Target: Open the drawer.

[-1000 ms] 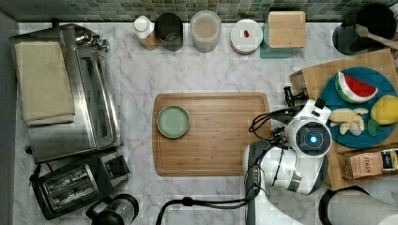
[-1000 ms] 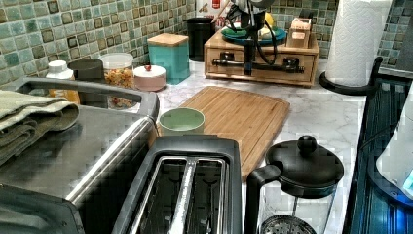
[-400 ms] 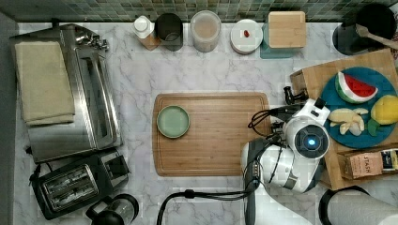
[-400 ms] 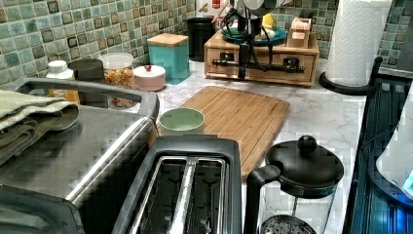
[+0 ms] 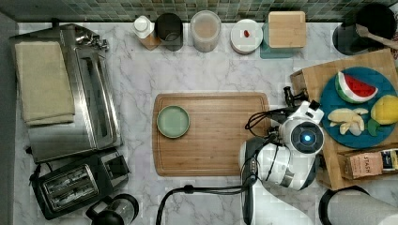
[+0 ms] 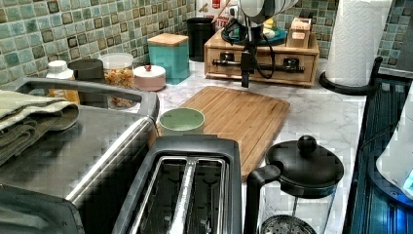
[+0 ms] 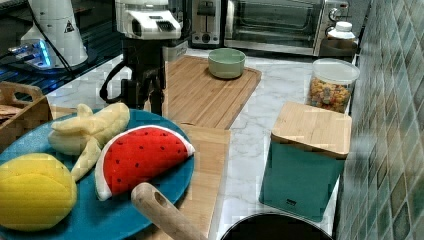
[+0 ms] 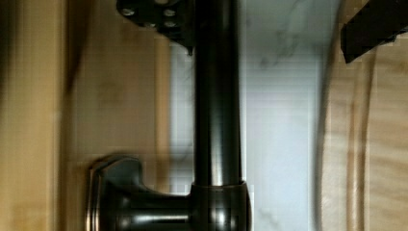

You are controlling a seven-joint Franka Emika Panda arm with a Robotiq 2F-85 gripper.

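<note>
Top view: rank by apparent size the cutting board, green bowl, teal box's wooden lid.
1. Cutting board, largest by far.
2. Wooden lid of the teal box.
3. Green bowl.

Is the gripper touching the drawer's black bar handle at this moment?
Cannot tell. In the wrist view the bar handle runs between the fingers, with marble visible beside the far one, but contact at the near finger is not plain.

Arm (image 5: 281, 164) bent low; pincer (image 6: 246, 73) pointing down, fingers spread.
</note>
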